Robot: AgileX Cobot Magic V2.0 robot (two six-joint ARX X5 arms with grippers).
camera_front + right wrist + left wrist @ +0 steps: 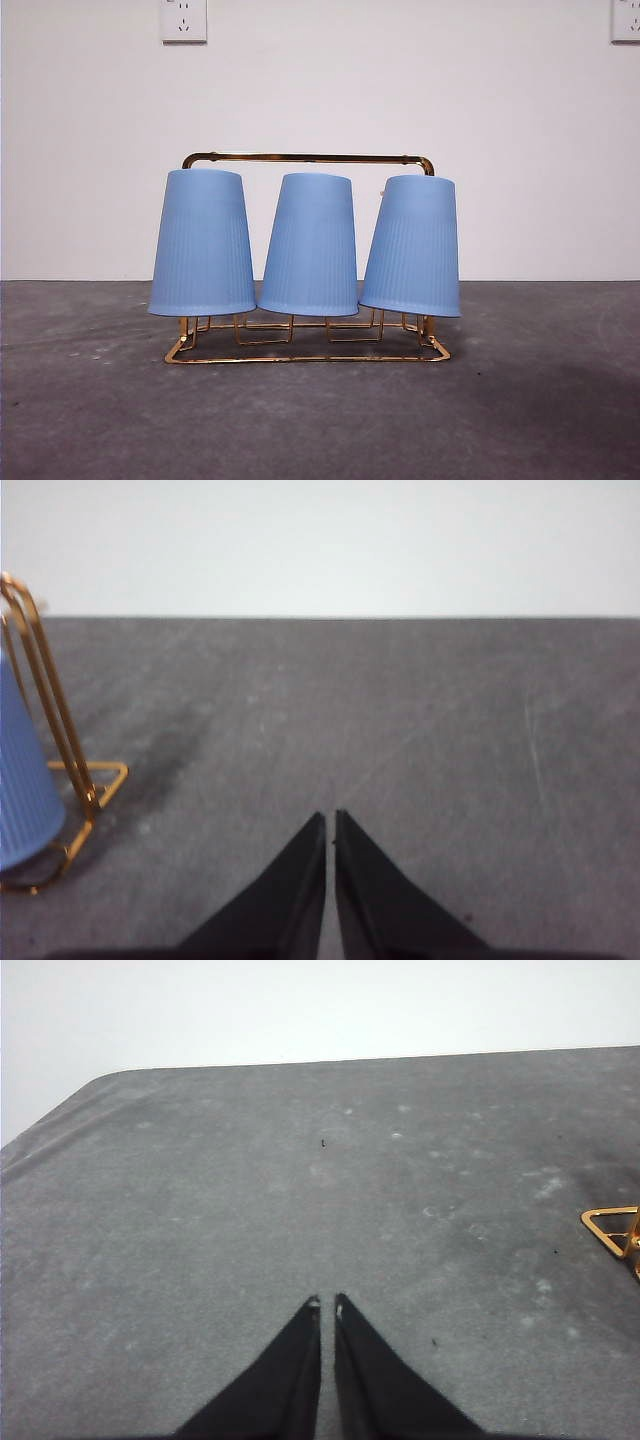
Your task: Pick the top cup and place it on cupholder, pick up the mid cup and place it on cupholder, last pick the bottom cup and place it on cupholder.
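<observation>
Front view, left to right: a white wall socket [184, 20] sits high on the pale wall, and a second socket [626, 20] shows at the top right edge. On the grey counter [90, 410] stands the cupholder [308, 158], a gold wire rack with a rectangular base and an arched top bar, roughly central and square to the camera. Three blue ribbed cups hang upside down on it in a row: the left cup [203, 245], tilted slightly with its rim lowest at the left; the middle cup [309, 247], close to upright; the right cup [412, 247], leaning a little to the right. Neighbouring rims are touching or nearly so; contact cannot be confirmed. Each cup hides the prong under it, and only the base loops show below the rims. No arm appears in this view. Left wrist view: the left gripper [327, 1305] hovers over bare counter, jaws together with only a thin slit between the tips, holding nothing; a gold corner of the cupholder base shows at the edge of that picture, well apart from the tips. Right wrist view: the right gripper [329, 817] likewise has its jaws together and empty, above open counter, with the end of the cupholder and part of one blue cup off to its side.
</observation>
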